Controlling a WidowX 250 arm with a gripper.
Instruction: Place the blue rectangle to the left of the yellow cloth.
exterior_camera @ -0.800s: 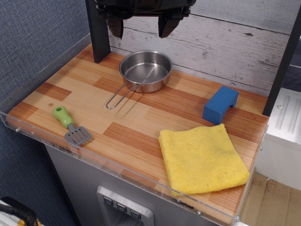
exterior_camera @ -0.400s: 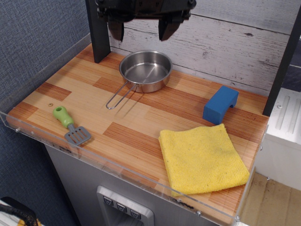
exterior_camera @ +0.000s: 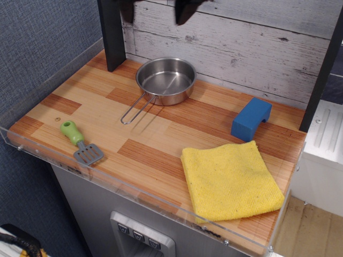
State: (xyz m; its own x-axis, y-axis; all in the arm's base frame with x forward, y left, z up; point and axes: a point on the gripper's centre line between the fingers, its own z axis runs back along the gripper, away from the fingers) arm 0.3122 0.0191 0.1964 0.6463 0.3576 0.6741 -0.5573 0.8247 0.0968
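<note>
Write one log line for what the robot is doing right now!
phase: pre-grasp | gripper: high at top edge, jaws apart, empty | blue rectangle: on table behind yellow cloth, untouched

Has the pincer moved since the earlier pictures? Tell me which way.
Yes. The pincer has risen toward the frame's top, farther above the steel pan.

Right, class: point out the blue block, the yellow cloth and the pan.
blue block (exterior_camera: 250,119): the only view, on its top face.
yellow cloth (exterior_camera: 230,179): the only view, middle of the fabric.
pan (exterior_camera: 165,80): the only view, inside of the bowl.
</note>
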